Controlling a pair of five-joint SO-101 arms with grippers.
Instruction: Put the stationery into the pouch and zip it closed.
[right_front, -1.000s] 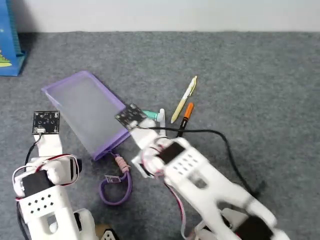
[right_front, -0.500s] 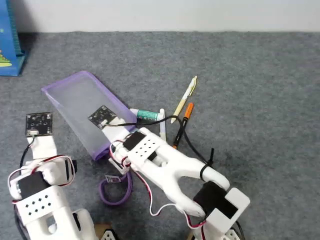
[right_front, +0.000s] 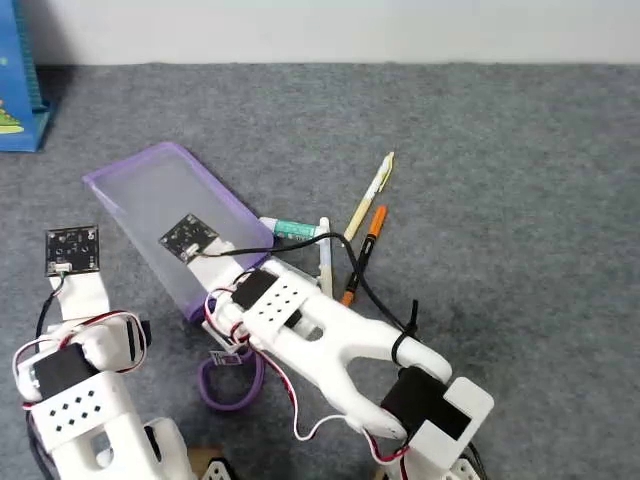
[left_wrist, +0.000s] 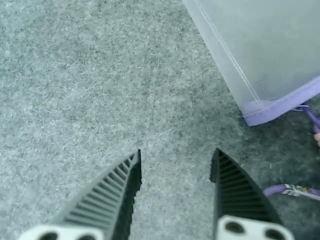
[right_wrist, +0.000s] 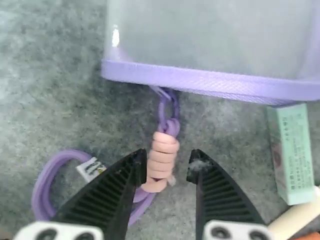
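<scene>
Right wrist view gives me what I need. My right pincer (right_wrist: 166, 162) is open by a narrow gap and straddles the pink beaded zip pull (right_wrist: 159, 161), one finger against the beads and the other just clear. The pull hangs off the purple-trimmed short edge of the translucent plastic pouch (right_wrist: 210, 60). Its long axis runs straight out from that edge and down the slot between the jaws, so I judge a plain squeeze should catch it with no wrist turn.

On the high view the pouch (right_front: 165, 210) lies with its long axis from 11 o'clock to 5 o'clock. The pull end is at 5 o'clock, under the right arm. The soft purple wrist strap (right_front: 232, 385) curls at 6 o'clock from that corner.

The stationery lies outside the pouch, at 3 o'clock from its near end: a mint-green eraser block (right_wrist: 287, 150), a white pen (right_front: 324, 258), an orange pen (right_front: 360, 255) and a cream pen (right_front: 368, 197).

My left pincer (left_wrist: 175, 165) hangs open over bare grey carpet (left_wrist: 75, 75), with the pouch corner near but not touching. The right arm is plainly the nearer one to the pull. I cannot tell whether the zip is open.
</scene>
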